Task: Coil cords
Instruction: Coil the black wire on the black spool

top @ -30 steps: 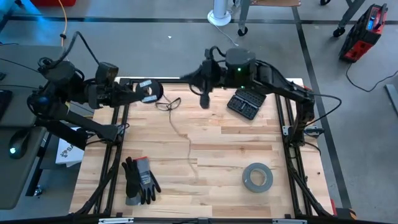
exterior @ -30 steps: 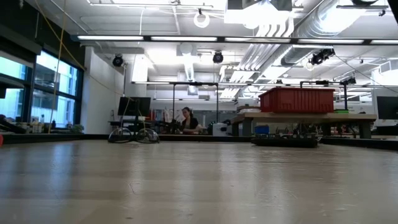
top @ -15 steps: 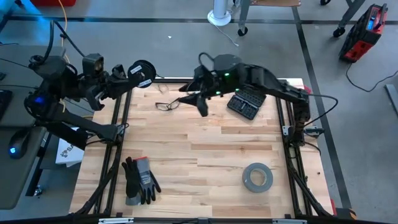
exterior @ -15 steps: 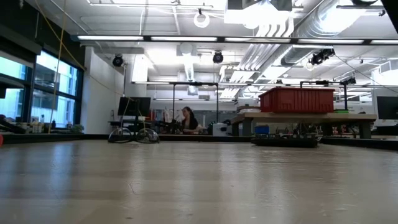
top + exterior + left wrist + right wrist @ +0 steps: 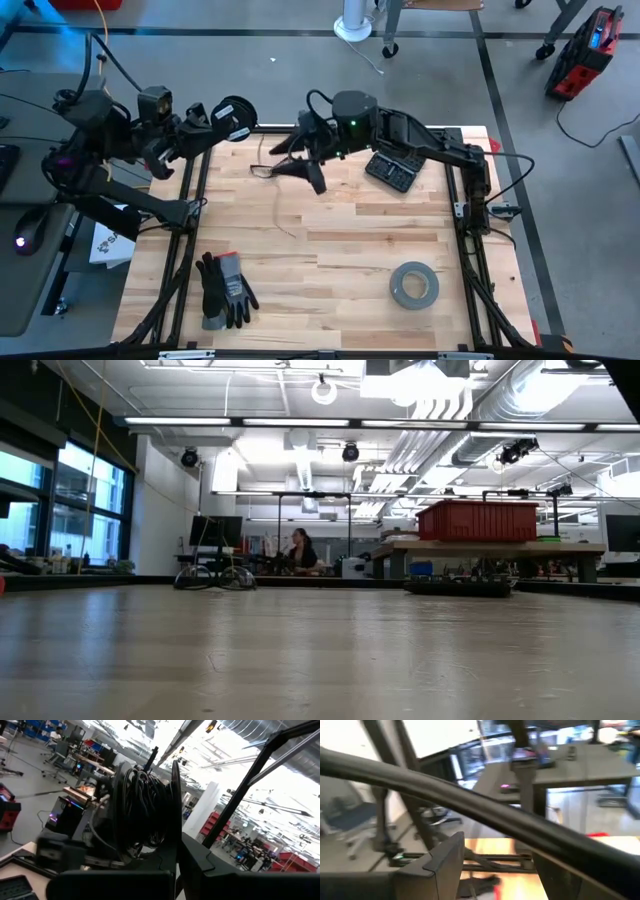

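- Cord [image 5: 283, 200]: 1 thin dark wire, trailing on the table [image 5: 350, 250] below the right gripper [image 5: 293, 158], running up toward the spool [image 5: 232, 117].
- Spool: black, wound, clamped in the left gripper [image 5: 213, 122], at the table's far-left edge.
- Right gripper: fingers spread wide, nothing held.
- Gloves [image 5: 225, 290], tape roll [image 5: 413, 285]: well apart from both grippers.

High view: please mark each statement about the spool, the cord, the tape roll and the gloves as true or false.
1. The left gripper holds the black spool at the table's far left corner. True.
2. The right gripper has its jaws open. True.
3. The grey tape roll sits on the spool. False: it lies on the table, near the right.
4. The gloves hang from the right gripper. False: they lie near the left.
5. The thin cord trails across the table. True.
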`<state>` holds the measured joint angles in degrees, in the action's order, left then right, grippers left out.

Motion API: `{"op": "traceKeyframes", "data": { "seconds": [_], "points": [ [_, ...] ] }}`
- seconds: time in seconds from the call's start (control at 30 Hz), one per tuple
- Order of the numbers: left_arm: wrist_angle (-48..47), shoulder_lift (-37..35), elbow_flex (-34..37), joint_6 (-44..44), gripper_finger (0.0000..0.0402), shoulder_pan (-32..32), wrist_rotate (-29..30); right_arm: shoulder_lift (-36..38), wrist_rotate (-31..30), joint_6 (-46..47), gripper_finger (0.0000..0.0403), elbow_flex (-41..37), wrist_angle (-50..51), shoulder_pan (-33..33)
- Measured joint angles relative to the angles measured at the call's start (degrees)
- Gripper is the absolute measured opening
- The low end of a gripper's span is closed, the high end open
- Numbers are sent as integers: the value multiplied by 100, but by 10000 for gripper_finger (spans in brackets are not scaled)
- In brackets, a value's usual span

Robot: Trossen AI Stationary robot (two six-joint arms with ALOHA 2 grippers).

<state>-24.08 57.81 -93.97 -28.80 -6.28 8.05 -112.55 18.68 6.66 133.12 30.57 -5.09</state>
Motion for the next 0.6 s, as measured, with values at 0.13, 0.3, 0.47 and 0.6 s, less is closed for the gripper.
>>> {"op": "traceKeyframes", "data": {
  "seconds": [0.13, 0.3, 0.47, 0.6],
  "points": [
    [15, 45, 0, 10, 0, 0, 20, 0, 249, 52, 220, 0, -137, 10],
    [-3, 117, 0, 12, 0, 0, 20, -7, 548, 54, 220, 0, -125, -5],
    [13, 135, 0, -8, 0, 0, 23, -4, 583, 20, 201, 0, -2, 2],
    [197, 141, 0, -8, 0, 0, 24, -23, 400, -212, 167, 0, 187, -2]
  ]
}}
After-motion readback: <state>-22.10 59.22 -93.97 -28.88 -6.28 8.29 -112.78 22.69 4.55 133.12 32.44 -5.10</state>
